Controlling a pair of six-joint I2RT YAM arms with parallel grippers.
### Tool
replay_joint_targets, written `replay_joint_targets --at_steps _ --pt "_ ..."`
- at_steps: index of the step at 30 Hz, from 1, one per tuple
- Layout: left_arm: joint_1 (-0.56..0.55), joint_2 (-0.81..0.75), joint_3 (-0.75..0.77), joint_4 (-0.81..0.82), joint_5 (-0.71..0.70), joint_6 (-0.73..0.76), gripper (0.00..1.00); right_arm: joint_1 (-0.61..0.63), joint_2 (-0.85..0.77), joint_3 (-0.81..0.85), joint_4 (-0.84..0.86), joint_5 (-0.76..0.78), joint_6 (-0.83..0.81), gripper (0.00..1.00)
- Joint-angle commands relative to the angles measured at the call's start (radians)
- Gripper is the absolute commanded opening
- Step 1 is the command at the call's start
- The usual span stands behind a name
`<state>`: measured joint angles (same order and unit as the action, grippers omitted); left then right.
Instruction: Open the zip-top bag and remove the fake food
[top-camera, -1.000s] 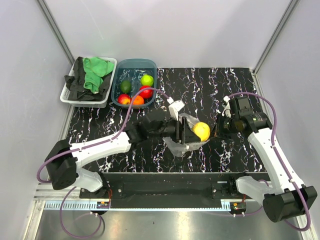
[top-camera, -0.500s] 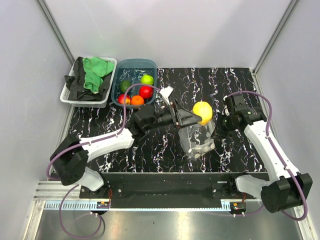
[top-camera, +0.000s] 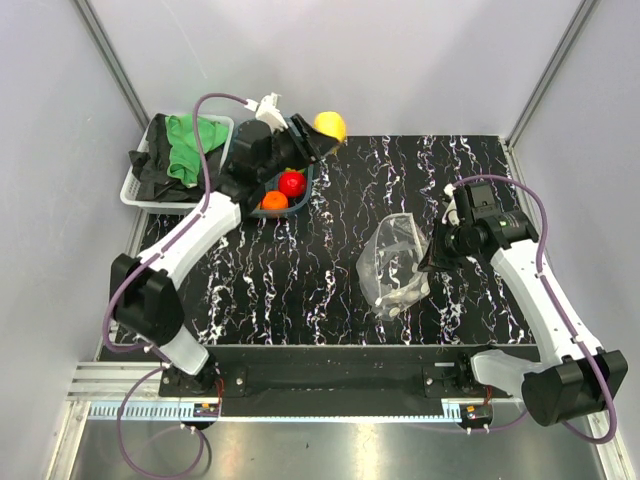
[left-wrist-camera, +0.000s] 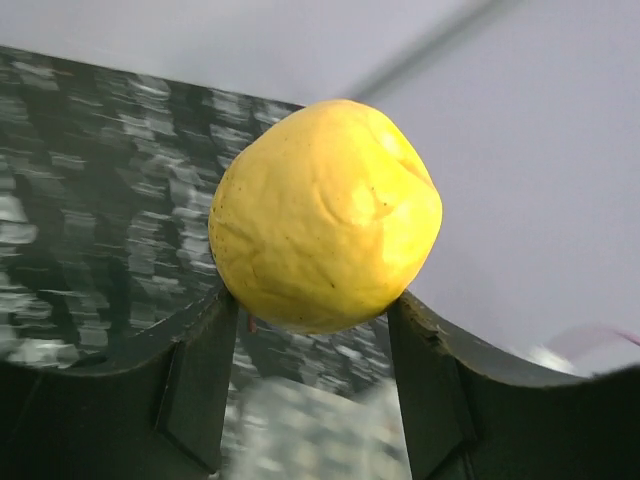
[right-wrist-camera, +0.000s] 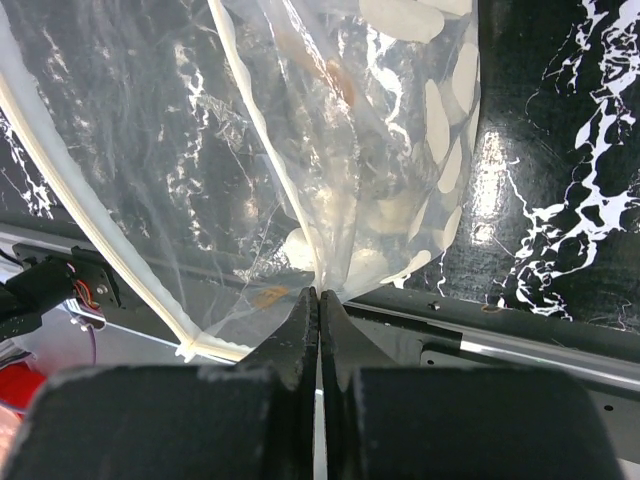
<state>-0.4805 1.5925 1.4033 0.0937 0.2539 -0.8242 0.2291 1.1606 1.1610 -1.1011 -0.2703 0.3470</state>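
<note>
The left end effector (top-camera: 320, 132) grips the yellow fruit (top-camera: 331, 125) up at 12 o'clock, just right of the tub (top-camera: 303, 196). The right end effector (right-wrist-camera: 318, 298) pinches the zip-top bag (top-camera: 393, 262) near 4 o'clock. Dropped now, the fruit may miss the tub and roll away.

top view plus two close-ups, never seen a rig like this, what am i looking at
Two robot arms are bolted at the near edge of a black table. The wide picture looks down from above; each close-up comes from a camera on one wrist. The left gripper holds a yellow fruit in the air by the tub, where a red fruit and an orange fruit show. The right gripper is shut on the edge of a clear dotted bag, its mouth open. A basket of cloths sits at the far left.
</note>
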Motion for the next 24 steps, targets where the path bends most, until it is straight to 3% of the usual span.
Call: replay_joint_targets --at_steps 1,8,15,19,23,24 --pt "0.088 0.116 0.104 -0.222 -0.279 0.256 0.00 -0.001 -0.035 0.043 -0.009 -0.023 -0.032 0.00" --pt "0.195 0.353 0.302 -0.192 -0.482 0.439 0.00 -0.001 -0.081 0.034 -0.032 0.016 -0.028 0.00" --pt "0.237 0.618 0.575 -0.270 -0.501 0.401 0.00 -0.001 -0.088 0.031 -0.042 0.026 -0.009 0.00" --pt "0.263 0.721 0.657 -0.288 -0.481 0.320 0.04 -0.001 -0.091 0.029 -0.039 0.022 0.001 0.00" --pt "0.309 0.753 0.654 -0.266 -0.435 0.199 0.18 -0.001 -0.098 0.025 -0.036 0.026 0.020 0.00" --pt "0.312 0.762 0.654 -0.259 -0.426 0.194 0.31 -0.001 -0.102 0.023 -0.036 0.026 0.023 0.00"
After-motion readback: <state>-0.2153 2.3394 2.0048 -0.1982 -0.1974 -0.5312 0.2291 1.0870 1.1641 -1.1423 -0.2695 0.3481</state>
